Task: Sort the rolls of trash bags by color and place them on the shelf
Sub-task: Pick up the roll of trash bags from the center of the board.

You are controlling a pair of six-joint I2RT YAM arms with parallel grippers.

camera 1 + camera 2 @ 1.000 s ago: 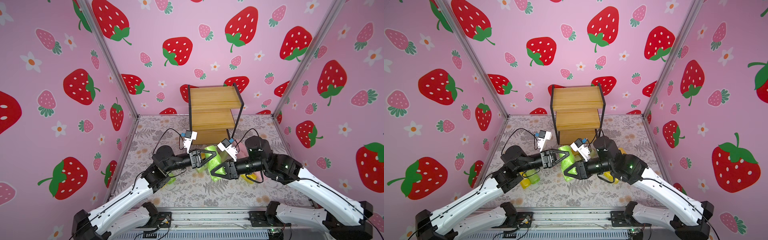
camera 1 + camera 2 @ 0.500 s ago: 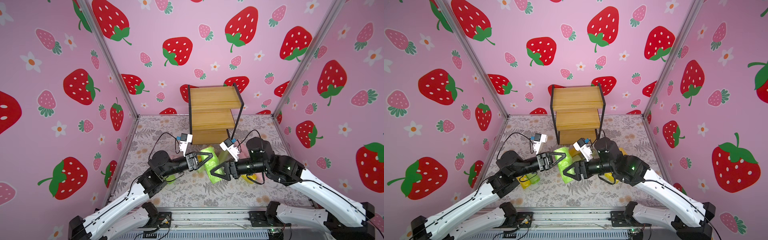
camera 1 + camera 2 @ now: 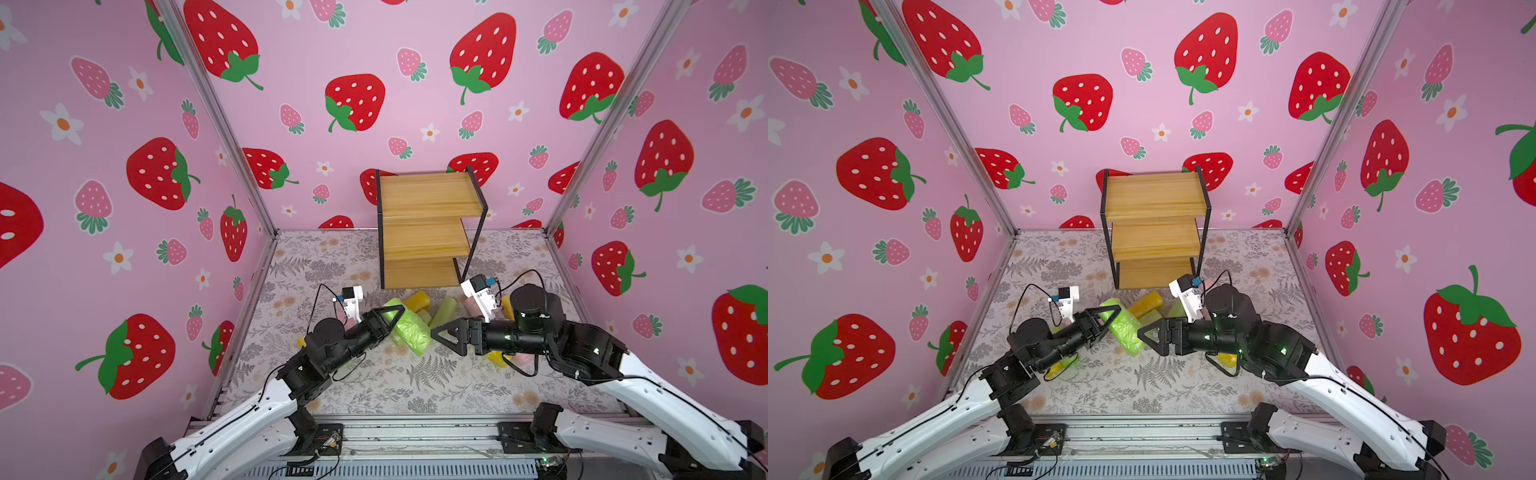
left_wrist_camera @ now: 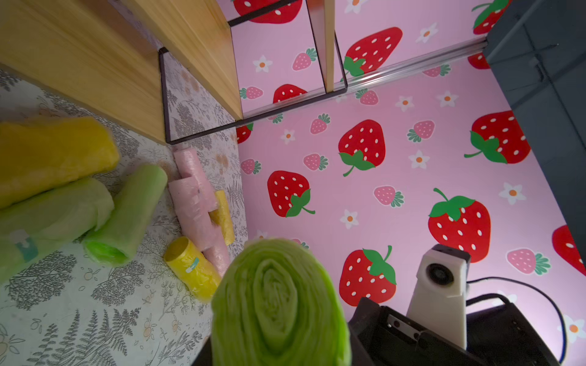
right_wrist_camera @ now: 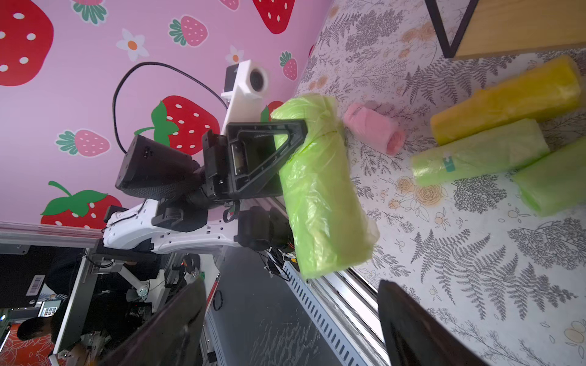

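early stage. shelf (image 3: pixel 428 195) boards all bare, no roll placed. left gripper (image 3: pixel 392 314) pinching bright green roll (image 3: pixel 411 332), held off floor before shelf. right gripper (image 3: pixel 441 337) spread wide, just beside roll, holding nothing. other rolls (image 4: pixel 133 206) lie on floor, unsorted.

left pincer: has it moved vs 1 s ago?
Yes. In a top view the left pincer, shut on the green roll, has drawn leftward.
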